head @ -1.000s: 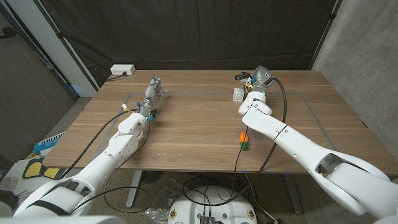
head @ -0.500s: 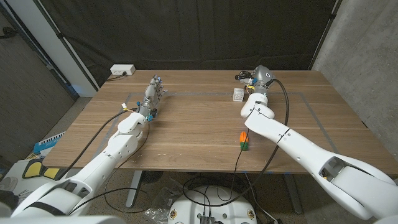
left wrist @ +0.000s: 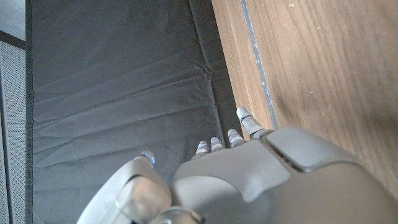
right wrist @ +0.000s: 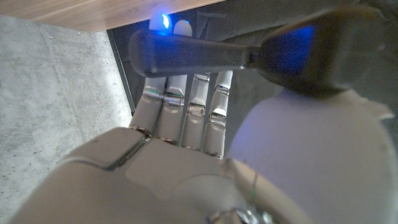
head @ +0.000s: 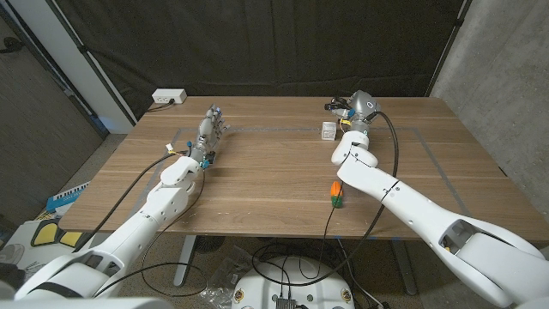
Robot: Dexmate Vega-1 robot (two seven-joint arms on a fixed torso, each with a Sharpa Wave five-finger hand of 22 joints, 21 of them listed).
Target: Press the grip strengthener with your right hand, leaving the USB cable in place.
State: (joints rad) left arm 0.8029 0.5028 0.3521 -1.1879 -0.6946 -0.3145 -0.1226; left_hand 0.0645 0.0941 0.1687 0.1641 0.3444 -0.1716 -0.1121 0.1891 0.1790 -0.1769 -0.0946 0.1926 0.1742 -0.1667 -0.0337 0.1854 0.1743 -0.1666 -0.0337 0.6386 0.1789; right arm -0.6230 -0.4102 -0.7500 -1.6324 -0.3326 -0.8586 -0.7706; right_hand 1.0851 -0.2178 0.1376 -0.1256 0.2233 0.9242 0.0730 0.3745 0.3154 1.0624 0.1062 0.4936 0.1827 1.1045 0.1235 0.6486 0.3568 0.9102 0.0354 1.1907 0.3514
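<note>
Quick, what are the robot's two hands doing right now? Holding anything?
Left hand: open, fingers straight, holding nothing.
Right hand: closed, fingers curled in, holding nothing.

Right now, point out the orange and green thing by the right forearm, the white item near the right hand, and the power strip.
orange and green object (head: 336, 192), head view, on its orange upper part.
small white item (head: 328, 130), head view, on its middle.
power strip (head: 169, 97), head view, on its top face.

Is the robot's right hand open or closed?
Closed. In the right wrist view, the right hand has its fingers curled in, holding nothing.
</note>
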